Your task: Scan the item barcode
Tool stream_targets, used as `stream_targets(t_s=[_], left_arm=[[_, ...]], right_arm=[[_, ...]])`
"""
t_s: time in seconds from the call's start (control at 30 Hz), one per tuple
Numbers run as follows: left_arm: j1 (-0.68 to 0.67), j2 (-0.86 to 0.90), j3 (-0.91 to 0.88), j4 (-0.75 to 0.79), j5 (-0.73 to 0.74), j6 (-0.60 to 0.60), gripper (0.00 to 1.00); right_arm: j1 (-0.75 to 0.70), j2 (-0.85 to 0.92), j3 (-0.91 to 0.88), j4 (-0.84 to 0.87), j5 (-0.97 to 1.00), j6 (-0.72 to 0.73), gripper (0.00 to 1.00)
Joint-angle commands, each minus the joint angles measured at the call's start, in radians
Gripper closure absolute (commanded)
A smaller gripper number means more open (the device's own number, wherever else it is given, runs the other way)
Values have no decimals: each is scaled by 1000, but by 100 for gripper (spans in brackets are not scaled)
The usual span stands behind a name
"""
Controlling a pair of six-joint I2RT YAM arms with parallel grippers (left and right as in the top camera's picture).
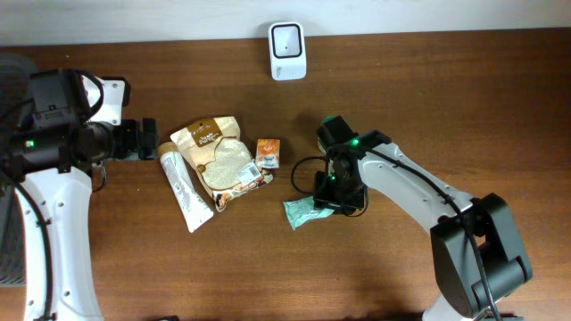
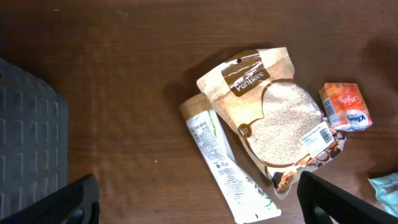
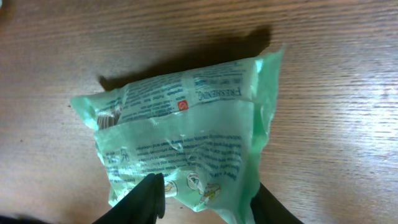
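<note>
A: Take it from the biggest thing down. What's there?

B: A dark brown wooden surface (image 1: pixel 464 107), with both arms over it. The left end effector (image 1: pixel 150 140) hangs released at the left side, its fingers spread wide with nothing between them. Near it lie a tan paper pouch of grain (image 1: pixel 219 160) and a white squeeze tube (image 1: pixel 185 189), the tube just beside the pouch's left edge.

A: And the item being worked?

B: The mint-green plastic packet (image 3: pixel 186 137). It is tilted, its near end up off the surface, right of the pouch and apart from it. The right end effector (image 3: pixel 208 196) is low over it, one dark finger on each side of its near end. The fingers stand apart, but I cannot tell whether they press the film or sit clear of it (the wrist view cuts them off at the frame's edge).

A: The scanner?

B: The white box-shaped scanner (image 1: pixel 287 51) stands at the far edge, well apart from the packet. Smallest is a small orange sachet (image 1: pixel 268 152), just beside the pouch's right side.

A: So which step is this?

B: I judge it to be the release of the packet, since the right fingers are opening. The next move is to open the fingers further and let the packet down. A dark striped patch near the packet's left end may be the barcode, but it is too blurred to say.
</note>
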Motion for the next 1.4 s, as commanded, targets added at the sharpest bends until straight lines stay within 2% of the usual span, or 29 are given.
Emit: stream_targets(t_s=[0.0, 0.13, 0.3, 0.43, 0.63, 1.37], left_arm=[[-1, -19, 8, 2, 14, 16, 1], [-1, -19, 8, 2, 14, 16, 1], [-1, -19, 8, 2, 14, 16, 1], [-1, -19, 8, 2, 14, 16, 1], [-1, -19, 8, 2, 14, 16, 1], [-1, -19, 8, 2, 14, 16, 1]], right_arm=[[9, -2, -9, -1, -29, -60, 60], [7, -25, -4, 2, -40, -148, 46], [-23, -38, 0, 2, -47, -169, 31], [-25, -38, 0, 6, -47, -169, 25], [-25, -38, 0, 5, -47, -169, 21], [-24, -38, -1, 5, -47, -169, 19]])
